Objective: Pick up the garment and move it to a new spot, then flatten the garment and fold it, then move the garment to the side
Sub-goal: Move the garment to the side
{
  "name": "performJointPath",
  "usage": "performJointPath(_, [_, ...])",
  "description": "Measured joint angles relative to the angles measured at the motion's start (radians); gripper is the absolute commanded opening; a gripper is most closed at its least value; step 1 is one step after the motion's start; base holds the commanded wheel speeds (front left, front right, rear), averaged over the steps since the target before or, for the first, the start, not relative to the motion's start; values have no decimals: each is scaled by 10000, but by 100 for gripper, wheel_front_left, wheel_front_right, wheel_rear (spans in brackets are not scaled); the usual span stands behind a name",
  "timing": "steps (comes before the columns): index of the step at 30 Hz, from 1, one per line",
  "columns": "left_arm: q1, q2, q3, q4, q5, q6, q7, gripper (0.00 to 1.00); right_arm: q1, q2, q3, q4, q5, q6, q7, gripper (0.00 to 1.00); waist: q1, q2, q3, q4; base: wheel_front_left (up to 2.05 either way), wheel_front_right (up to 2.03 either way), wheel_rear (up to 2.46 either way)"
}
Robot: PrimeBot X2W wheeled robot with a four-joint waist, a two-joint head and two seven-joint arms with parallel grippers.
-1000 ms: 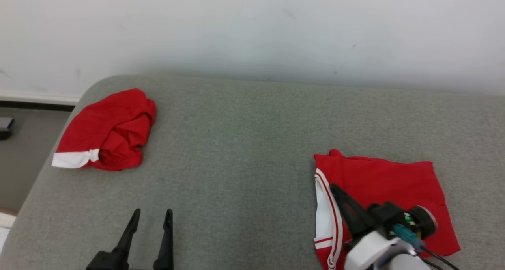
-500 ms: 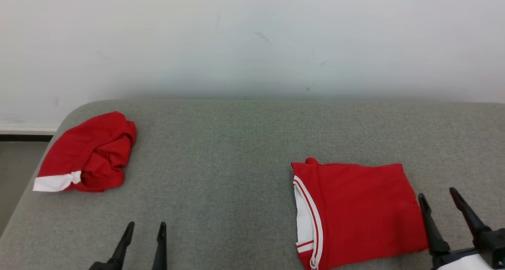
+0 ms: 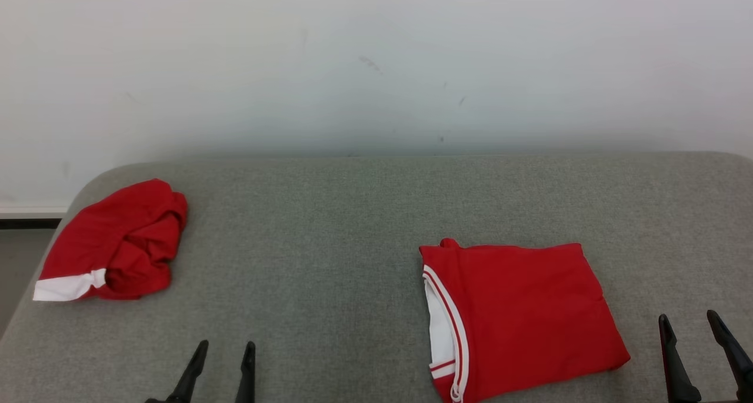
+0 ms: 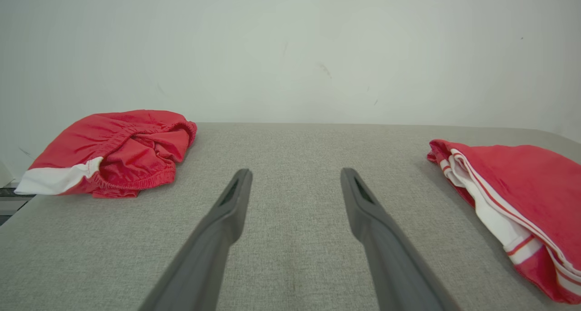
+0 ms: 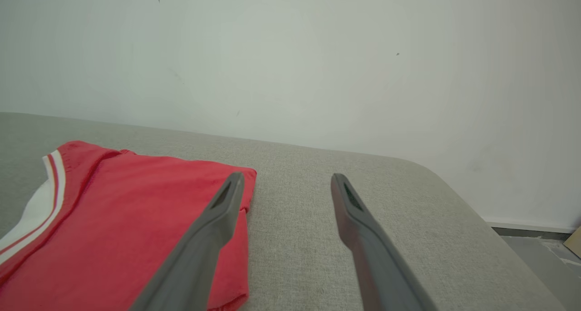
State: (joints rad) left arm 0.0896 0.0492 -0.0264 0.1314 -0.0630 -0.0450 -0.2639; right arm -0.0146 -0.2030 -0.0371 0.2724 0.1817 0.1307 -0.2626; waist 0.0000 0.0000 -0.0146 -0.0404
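Ok, my left gripper (image 3: 227, 345) + right gripper (image 3: 688, 316) spread, empty. Folded garment (image 3: 517, 315): prob soft, light, floppy; I'd pinch all layers at edge.

Brightly and evenly lit by soft, diffuse light. Faintly shaded along the foot of the wall (image 3: 376, 67) and thinly under the edges of the folded red garment (image 3: 517, 315) on the grey surface (image 3: 323, 244). Tinted cool green at mid-wall, pinker toward the corners. Crisp in the head view; slightly soft low on the left tool (image 4: 295, 177) and right tool (image 5: 286, 179) in the wrist views.
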Motion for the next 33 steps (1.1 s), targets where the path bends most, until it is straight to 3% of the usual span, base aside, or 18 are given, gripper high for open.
performJointPath(6, [-28,0,33,15,0,-44,0,100,-18,94,2,148,86,0,0,100,0,0,79,-42,0,0,0])
performJointPath(11, [-70,0,6,10,-4,-46,0,100,-373,27,138,343,1129,0,123,100,0,0,224,25,0,0,0])
performJointPath(21, [-598,0,-146,29,15,-134,0,100,-2615,-982,1312,817,3542,0,4684,100,0,0,1136,240,0,0,0])
performJointPath(24, [-761,0,-221,90,19,-161,-2,100,-3056,-1246,1499,1241,3733,0,5908,100,0,0,1342,434,0,0,0])
performJointPath(33, [-958,0,-347,199,21,-161,0,100,-3666,-1095,1768,2416,4343,0,7450,100,1,0,1719,924,0,0,0])
